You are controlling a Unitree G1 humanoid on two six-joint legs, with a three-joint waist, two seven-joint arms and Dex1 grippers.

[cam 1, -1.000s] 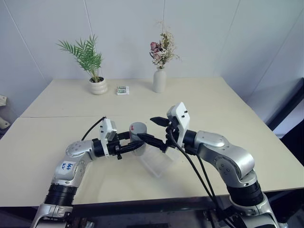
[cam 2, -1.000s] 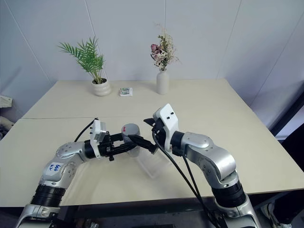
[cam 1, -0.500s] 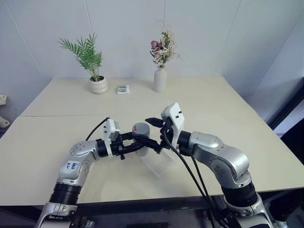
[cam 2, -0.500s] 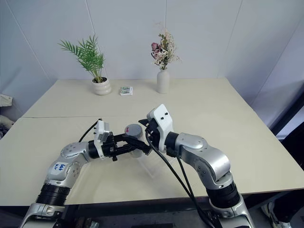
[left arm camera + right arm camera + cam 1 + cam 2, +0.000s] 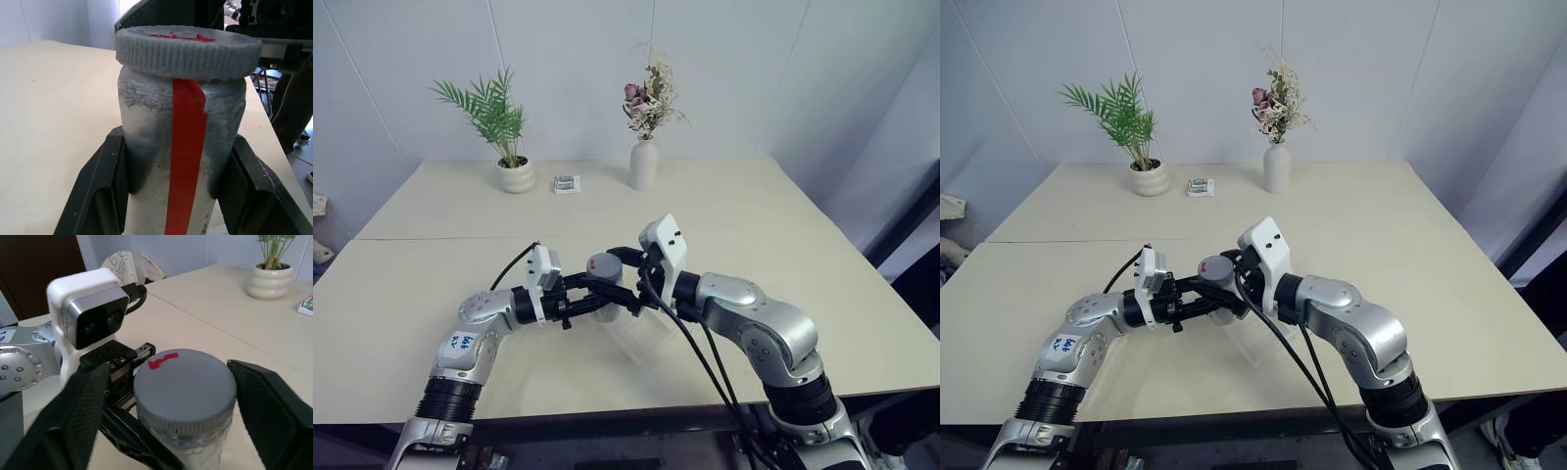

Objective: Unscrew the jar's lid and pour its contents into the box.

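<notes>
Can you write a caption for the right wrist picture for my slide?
Right gripper fingers on both sides of the grey lid, jar held by left gripper.

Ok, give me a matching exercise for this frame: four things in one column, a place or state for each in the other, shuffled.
Things:
1. jar
2. lid
3. box
4. vase

Places or states:
A. on the table under the two grippers
B. at the table's far edge, holding flowers
C. clamped in the left gripper
D. on the jar, between the right gripper's fingers

Pairs: 1-C, 2-D, 3-A, 4-B
</notes>
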